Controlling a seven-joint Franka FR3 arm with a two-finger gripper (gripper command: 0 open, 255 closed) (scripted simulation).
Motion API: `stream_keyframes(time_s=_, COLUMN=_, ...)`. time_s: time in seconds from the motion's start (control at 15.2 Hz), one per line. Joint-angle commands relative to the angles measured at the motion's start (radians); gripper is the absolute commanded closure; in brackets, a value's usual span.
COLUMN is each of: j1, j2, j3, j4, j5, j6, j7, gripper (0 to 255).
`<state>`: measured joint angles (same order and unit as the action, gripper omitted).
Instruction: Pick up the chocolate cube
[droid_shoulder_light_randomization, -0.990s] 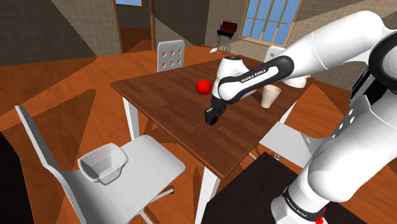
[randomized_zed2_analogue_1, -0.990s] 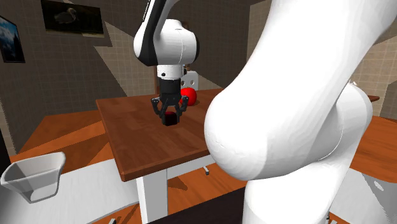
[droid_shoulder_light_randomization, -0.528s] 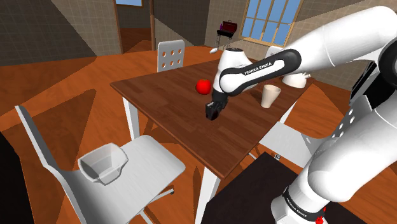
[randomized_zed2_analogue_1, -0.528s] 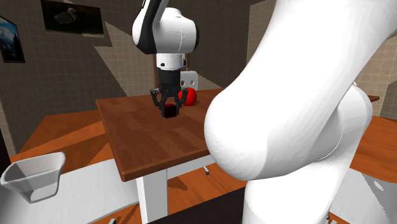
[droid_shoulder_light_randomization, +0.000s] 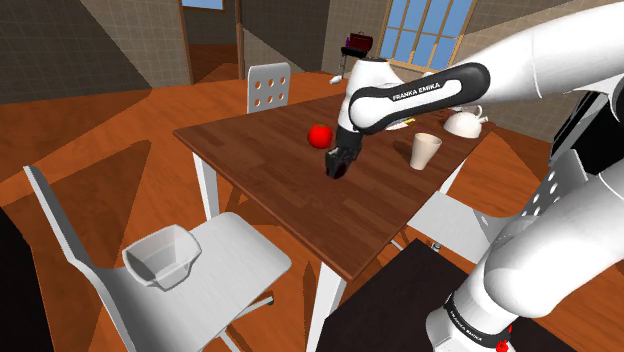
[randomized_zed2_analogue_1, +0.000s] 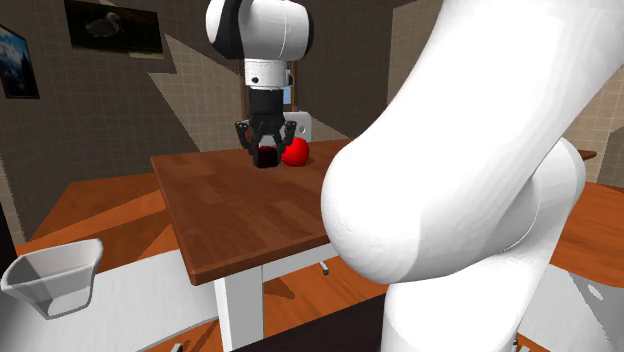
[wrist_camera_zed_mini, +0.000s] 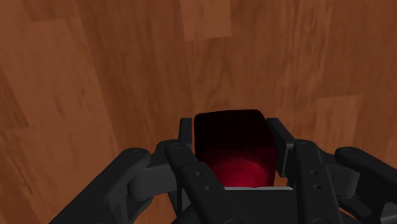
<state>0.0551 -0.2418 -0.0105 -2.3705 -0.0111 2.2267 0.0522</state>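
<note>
The chocolate cube (wrist_camera_zed_mini: 232, 143) is a small, very dark brown block clasped between my two black fingers (wrist_camera_zed_mini: 185, 137). My gripper (droid_shoulder_light_randomization: 337, 164) is shut on it and holds it lifted above the brown wooden table (droid_shoulder_light_randomization: 260, 150). From the second exterior view, the gripper (randomized_zed2_analogue_1: 266, 157) hangs straight down with the cube (randomized_zed2_analogue_1: 266, 156) at its tips, just left of a red ball (randomized_zed2_analogue_1: 295, 151). The shoulder view shows the same red ball (droid_shoulder_light_randomization: 319, 136) on the table, close beyond the gripper.
A beige cup (droid_shoulder_light_randomization: 425, 151) and a white teapot (droid_shoulder_light_randomization: 465, 123) stand on the table's far side. White chairs surround it; the near chair (droid_shoulder_light_randomization: 215, 262) carries a white bowl-like tub (droid_shoulder_light_randomization: 160, 255). The table edge lies toward the shoulder view's lower middle.
The gripper has risen with the cube off the table and drifted toward the red ball. The arm's elbow has lifted with it.
</note>
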Motion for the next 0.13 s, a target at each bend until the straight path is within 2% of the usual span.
stream_keyframes(time_s=0.0, j1=0.0, j2=-0.005, j3=0.0, j4=0.011, j5=0.0, j6=-0.017, j7=-0.001, gripper=255)
stream_keyframes(time_s=0.07, j1=0.0, j2=-0.005, j3=0.0, j4=0.012, j5=0.0, j6=-0.017, j7=-0.001, gripper=255)
